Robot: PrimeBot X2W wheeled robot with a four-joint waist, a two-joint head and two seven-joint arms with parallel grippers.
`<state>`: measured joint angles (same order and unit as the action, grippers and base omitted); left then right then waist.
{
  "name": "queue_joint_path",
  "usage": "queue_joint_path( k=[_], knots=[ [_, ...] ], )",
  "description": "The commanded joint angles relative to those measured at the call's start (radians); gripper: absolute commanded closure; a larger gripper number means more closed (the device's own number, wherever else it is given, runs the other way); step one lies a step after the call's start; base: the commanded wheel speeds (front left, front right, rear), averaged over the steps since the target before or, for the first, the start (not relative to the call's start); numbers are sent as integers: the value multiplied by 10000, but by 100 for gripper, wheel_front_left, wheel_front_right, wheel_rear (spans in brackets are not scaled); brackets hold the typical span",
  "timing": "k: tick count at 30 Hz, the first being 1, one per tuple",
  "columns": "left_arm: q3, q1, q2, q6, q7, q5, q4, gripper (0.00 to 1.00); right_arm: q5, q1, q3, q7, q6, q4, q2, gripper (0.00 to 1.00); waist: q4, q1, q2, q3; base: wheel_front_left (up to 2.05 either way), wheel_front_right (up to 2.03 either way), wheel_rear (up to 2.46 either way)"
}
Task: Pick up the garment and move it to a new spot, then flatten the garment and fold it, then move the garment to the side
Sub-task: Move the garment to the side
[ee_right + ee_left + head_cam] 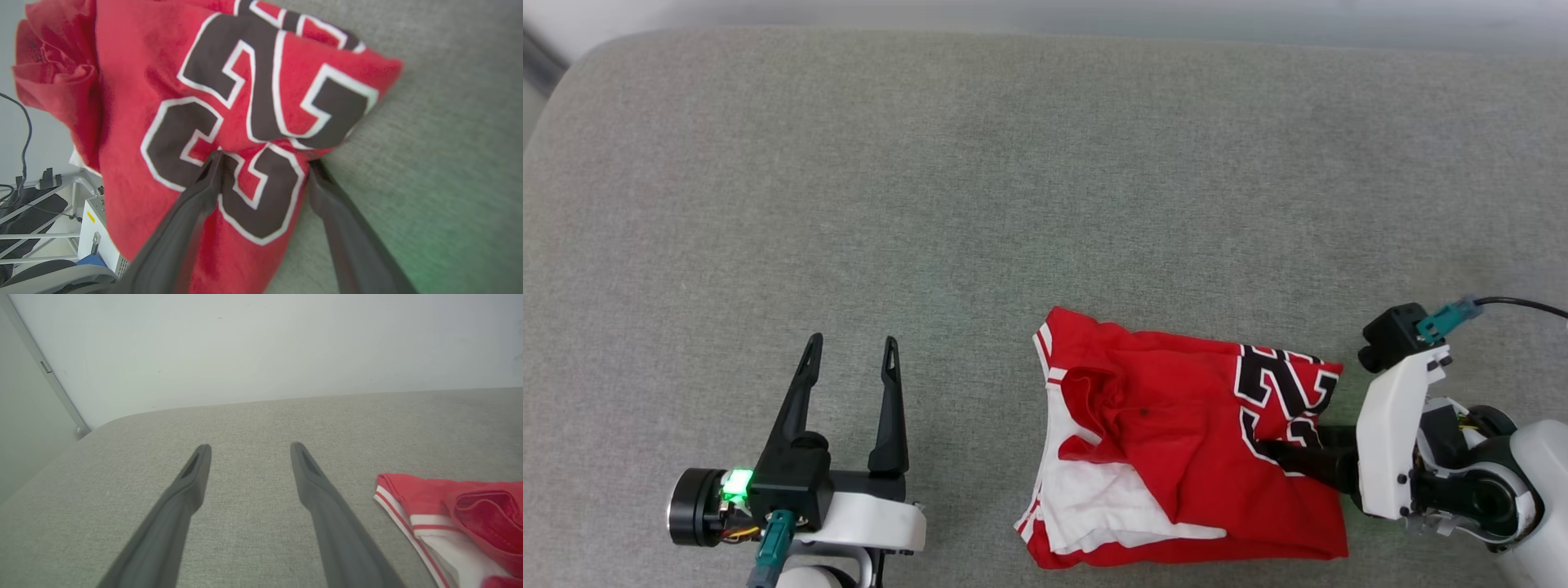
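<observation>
Garment [1176, 441] lies folded into a rough rectangle on the grey cushion [931, 204], red face up, with the black white-outlined number print at its right end and a white sleeve showing at its near-left corner. At the garment's right edge you have the right gripper [265, 160] with its jaws spread apart and not clamped, one finger [192, 212] lying on top of the print and the other with its tip at the fabric's edge. Well to the garment's left, your left gripper [852, 345] sits over bare cushion, its fingers parted and touching no cloth.
</observation>
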<state>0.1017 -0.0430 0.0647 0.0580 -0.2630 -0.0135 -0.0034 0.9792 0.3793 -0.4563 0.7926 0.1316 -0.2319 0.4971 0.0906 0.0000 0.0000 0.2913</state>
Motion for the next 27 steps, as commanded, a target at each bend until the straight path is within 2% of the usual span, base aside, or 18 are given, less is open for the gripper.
queue_joint_path(
  k=[1,5,6,7,17,21,27],
  knots=[
    [31,-138,-6,-11,-21,-32,8,0,16,-452,-584,225,-18,-412,-217,0,59,0,0,60,0,0,0],
    [25,-240,-19,28,-21,-50,48,0,68,-473,-1393,-64,-18,-676,-228,0,106,0,0,108,0,0,0],
    [15,-245,-22,37,-21,-49,57,0,77,-380,-1521,-190,-20,-699,-206,80,101,0,0,98,0,0,0],
    [11,-239,-24,47,-21,-46,76,0,127,-268,-1615,-316,-20,-712,-163,100,94,0,0,68,0,0,0],
    [-155,280,-27,140,-21,-56,169,0,100,1214,-2088,-1860,-15,13,1119,100,-272,0,0,-782,0,0,0],
    [-402,509,-34,291,-21,-125,58,0,-255,1784,-2601,-2124,-14,761,1786,100,-709,0,0,-1029,0,0,0],
    [-595,707,-43,273,-21,-151,-137,0,-602,2541,-2915,-2134,-14,1977,2859,100,-1605,0,0,-958,0,0,0]
  ],
)
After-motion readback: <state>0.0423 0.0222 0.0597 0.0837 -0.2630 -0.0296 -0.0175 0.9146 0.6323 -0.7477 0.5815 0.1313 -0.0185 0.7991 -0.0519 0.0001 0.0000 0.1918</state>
